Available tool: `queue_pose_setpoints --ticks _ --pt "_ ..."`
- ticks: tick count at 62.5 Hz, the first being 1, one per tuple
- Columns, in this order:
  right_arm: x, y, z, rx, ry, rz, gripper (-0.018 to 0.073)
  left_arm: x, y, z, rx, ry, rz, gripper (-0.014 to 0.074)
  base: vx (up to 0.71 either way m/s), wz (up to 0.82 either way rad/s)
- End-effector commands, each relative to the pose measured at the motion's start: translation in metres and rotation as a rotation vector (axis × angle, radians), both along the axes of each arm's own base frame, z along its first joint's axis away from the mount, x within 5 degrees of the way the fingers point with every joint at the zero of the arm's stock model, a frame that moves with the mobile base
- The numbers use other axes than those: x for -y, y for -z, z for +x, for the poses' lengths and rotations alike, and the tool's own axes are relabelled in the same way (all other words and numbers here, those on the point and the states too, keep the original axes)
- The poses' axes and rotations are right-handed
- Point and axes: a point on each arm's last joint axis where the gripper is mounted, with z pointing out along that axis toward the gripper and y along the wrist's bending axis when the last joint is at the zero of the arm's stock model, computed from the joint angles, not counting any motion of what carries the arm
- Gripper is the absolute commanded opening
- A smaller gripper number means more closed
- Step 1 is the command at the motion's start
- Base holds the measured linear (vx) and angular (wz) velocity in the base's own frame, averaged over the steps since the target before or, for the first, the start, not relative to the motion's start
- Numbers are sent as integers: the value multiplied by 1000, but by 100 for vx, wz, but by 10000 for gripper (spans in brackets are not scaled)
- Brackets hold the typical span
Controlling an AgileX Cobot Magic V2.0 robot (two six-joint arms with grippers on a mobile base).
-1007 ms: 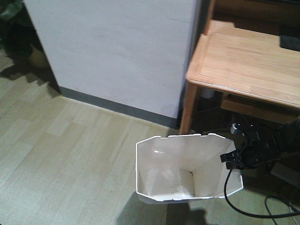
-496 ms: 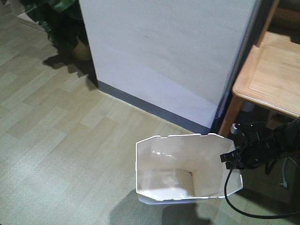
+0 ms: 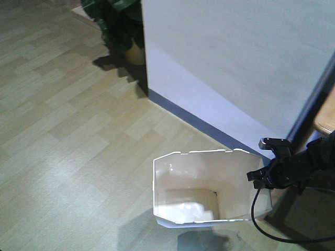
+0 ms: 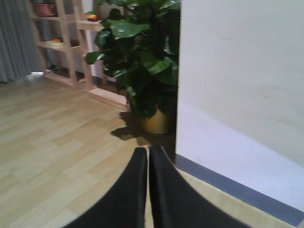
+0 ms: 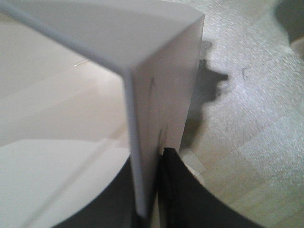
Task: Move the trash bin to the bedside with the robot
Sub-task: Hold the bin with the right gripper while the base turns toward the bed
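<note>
The white trash bin (image 3: pixel 188 170) is held up off the wood floor at the bottom middle of the front view, open side up and cream inside. My right gripper (image 3: pixel 260 177), black with a trailing cable, is shut on the bin's right rim. In the right wrist view the bin wall (image 5: pixel 164 90) runs down between the jaws of the right gripper (image 5: pixel 152 199), one finger inside and one outside. My left gripper (image 4: pixel 148 152) is shut with nothing in it and points out across the room. The bedside is out of view.
A white wall (image 3: pixel 235 63) with a grey skirting strip (image 3: pixel 204 123) stands just behind the bin. A potted plant (image 3: pixel 123 26) (image 4: pixel 142 61) sits at its left corner. Wooden shelves (image 4: pixel 61 42) stand farther left. A wooden desk edge (image 3: pixel 327 117) shows at the right.
The whole view has swung left: wall and desk slid right in the frame and the plant came further into sight. The bin and the right gripper on it keep their place in the frame.
</note>
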Motion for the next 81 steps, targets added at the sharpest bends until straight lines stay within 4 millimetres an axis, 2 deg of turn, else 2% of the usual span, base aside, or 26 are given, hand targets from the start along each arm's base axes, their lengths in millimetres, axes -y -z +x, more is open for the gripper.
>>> queue_pose_setpoints --ticks 1,58,81 --pt "-11 -32 13 83 2 173 -5 0 -2 0 74 1 -14 -6 4 44" --pt "-11 -32 13 83 2 173 -5 0 -2 0 74 1 -14 -6 2 59" --pt "-11 -32 13 83 2 173 -5 0 -2 0 74 1 -14 -6 6 35"
